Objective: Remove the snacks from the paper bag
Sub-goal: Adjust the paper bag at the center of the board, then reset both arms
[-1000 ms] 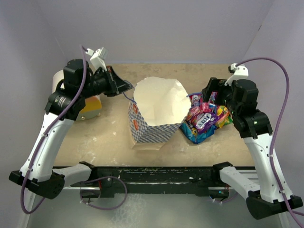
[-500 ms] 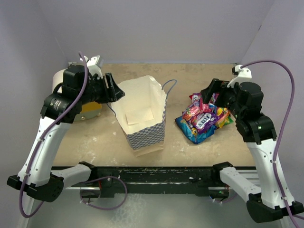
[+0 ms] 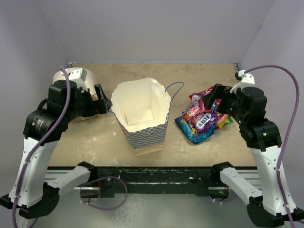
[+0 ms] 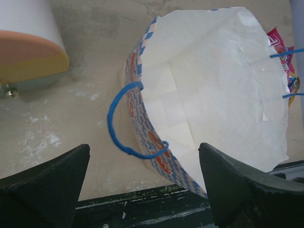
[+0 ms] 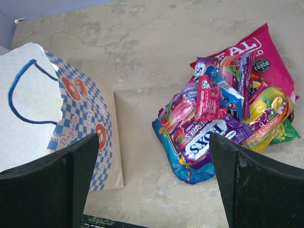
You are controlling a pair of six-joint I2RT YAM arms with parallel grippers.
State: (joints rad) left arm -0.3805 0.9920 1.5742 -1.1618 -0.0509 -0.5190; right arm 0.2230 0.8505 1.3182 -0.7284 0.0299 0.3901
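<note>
Beige tabletop point(image 3: 95, 137) carries the paper bag point(image 3: 147, 135) upright, snacks point(image 3: 203, 118) piled beside.

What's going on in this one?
Two robot arms are working on getting snacks into a paper bag. The paper bag stands open in the middle of the table, and no packets show inside it. The snacks lie heaped on the table to its right. The left gripper is at the bag's left side, the right gripper by the heap; both have fingers open, holding nothing.
</note>
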